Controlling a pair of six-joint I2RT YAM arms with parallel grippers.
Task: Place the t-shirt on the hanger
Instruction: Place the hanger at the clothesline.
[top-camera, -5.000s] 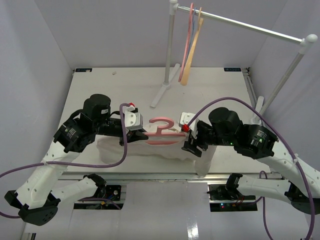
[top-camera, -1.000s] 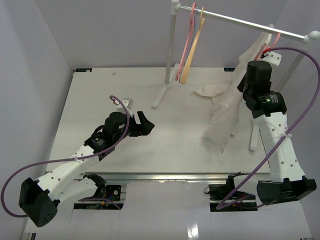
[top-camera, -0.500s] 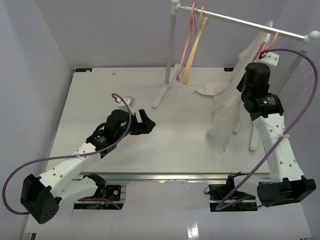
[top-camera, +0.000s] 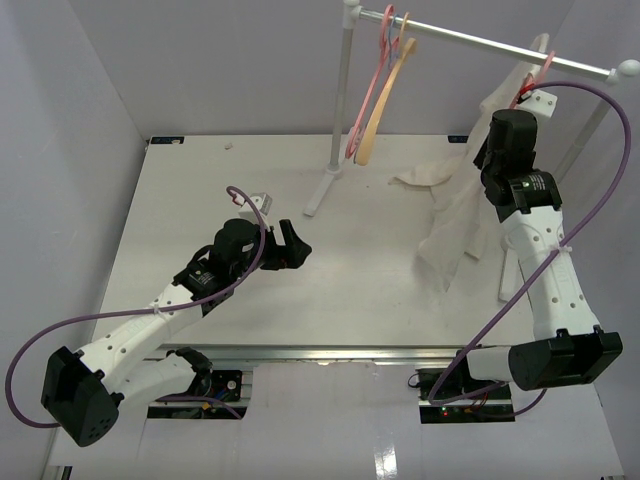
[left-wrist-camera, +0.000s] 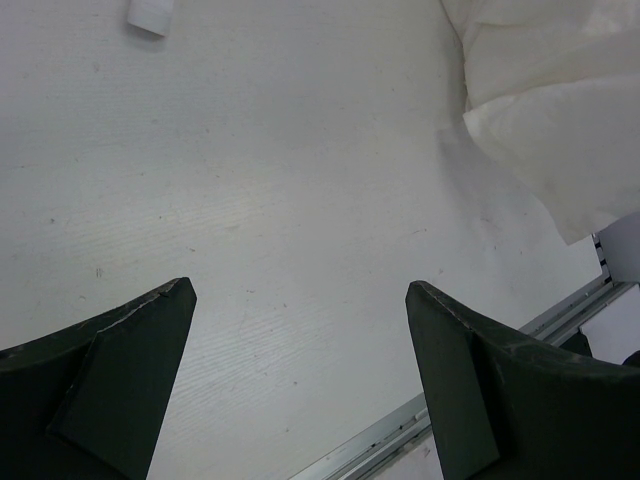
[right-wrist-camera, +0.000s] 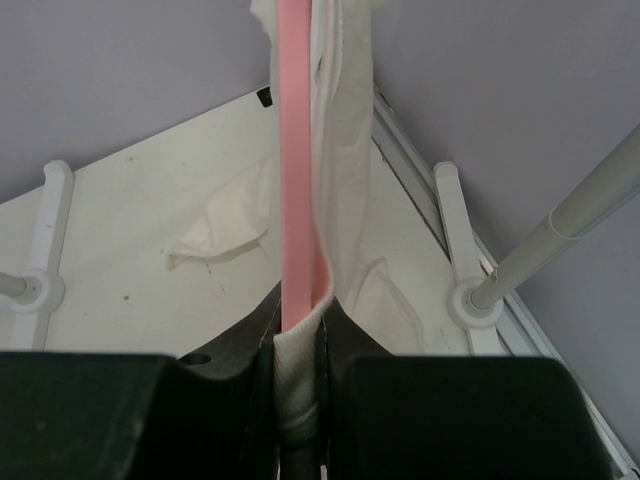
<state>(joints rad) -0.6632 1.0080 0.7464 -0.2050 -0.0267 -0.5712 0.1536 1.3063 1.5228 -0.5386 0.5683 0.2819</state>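
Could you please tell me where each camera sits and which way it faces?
Top external: above and behind the bases, looking down on the white table, both arms, the metal rail.
Left wrist: low over the table, facing down past the open left gripper toward the cream cotton t-shirt.
Right wrist: raised by the rail, looking down the thin pink plastic hanger clamped in the right gripper.
All three show the t-shirt.

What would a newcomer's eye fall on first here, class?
The right claw, raised beside the rail at far right, pinches the pink hanger and the cream t-shirt, which trails down onto the table. The left claw stands open above the table's middle; three spare hangers dangle from the rail's left end.
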